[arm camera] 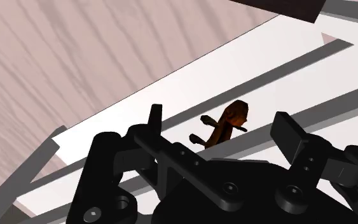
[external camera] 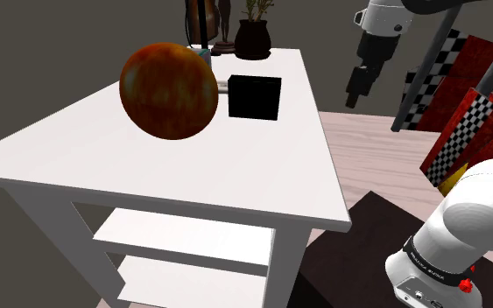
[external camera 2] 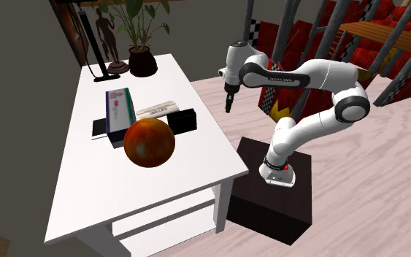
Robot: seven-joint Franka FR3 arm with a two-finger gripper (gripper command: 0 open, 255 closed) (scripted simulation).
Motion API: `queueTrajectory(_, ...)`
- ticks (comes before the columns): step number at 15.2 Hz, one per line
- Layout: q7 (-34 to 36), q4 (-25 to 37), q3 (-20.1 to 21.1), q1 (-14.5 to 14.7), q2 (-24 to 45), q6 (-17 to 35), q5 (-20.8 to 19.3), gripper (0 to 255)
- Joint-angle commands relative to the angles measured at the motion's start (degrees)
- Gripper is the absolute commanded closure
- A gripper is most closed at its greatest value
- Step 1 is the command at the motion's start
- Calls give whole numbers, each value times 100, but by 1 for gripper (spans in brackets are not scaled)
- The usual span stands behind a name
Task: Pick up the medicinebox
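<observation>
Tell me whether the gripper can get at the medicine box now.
Probably yes: the gripper hangs open beside the table, and the medicine box lies uncovered on top. The black box and orange ball stand beside it, not over it.

White rounded arm (external camera 2: pixel 309 73), all-black hand (external camera 2: pixel 228 108), small red button (external camera 2: pixel 290 167) near base.

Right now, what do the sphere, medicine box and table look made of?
Sphere: mottled orange-red with a faint sheen; material unclear, maybe glazed or rusty. Medicine box: printed white-and-green faces, likely cardboard. Table: plain matte white, possibly painted wood, no grain shown.
</observation>
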Motion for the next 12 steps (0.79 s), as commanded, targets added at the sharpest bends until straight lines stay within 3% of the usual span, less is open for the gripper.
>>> queueTrajectory(1, 0, 0, 0, 0, 0, 0, 0, 0)
queueTrajectory(12, -190, 2177, 523, 516, 2200, -171, 383, 0)
